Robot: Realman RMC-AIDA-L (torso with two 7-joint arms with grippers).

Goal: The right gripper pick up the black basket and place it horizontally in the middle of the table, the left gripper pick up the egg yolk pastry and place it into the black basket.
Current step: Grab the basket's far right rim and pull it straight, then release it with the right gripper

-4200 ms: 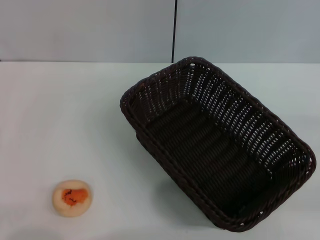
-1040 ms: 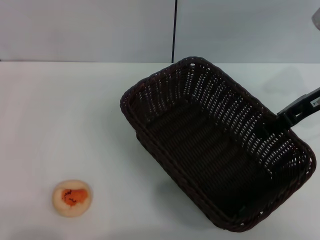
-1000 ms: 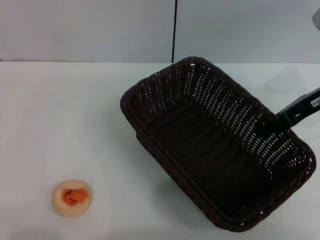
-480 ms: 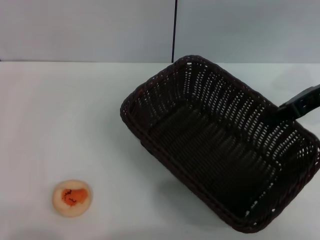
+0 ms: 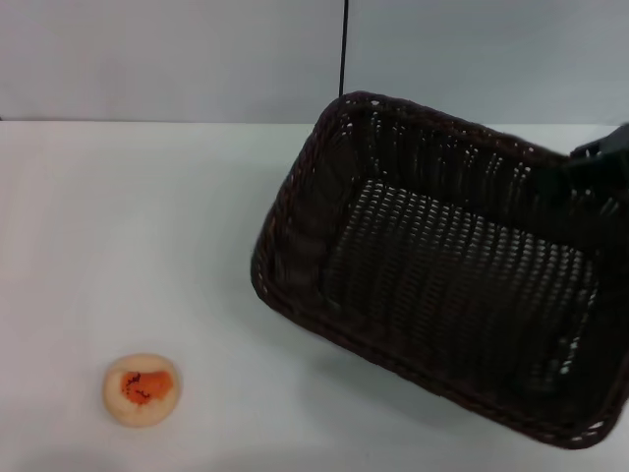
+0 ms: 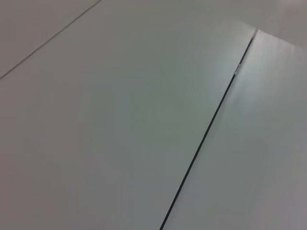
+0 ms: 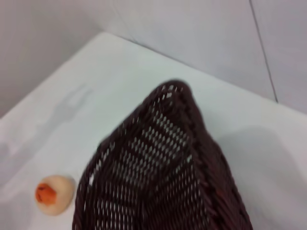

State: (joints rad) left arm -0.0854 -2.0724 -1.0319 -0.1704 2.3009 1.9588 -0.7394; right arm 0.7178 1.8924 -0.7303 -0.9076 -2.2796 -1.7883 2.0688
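Note:
The black basket [image 5: 442, 285] hangs tilted over the right half of the white table [image 5: 128, 216], its right side raised. My right gripper [image 5: 596, 162] grips the basket's far right rim; only a dark part of it shows at the right edge of the head view. The right wrist view looks down along the basket [image 7: 163, 172] from that rim. The egg yolk pastry [image 5: 142, 389] lies on the table at the front left, well apart from the basket; it also shows in the right wrist view [image 7: 53, 194]. My left gripper is out of view.
A grey panelled wall [image 5: 177, 59] with a dark vertical seam [image 5: 344, 49] stands behind the table. The left wrist view shows only wall panels [image 6: 120, 120]. Bare white tabletop lies between the pastry and the basket.
My right gripper came in from the right, took the basket's far right rim, then lifted and turned the basket. The pastry has not moved.

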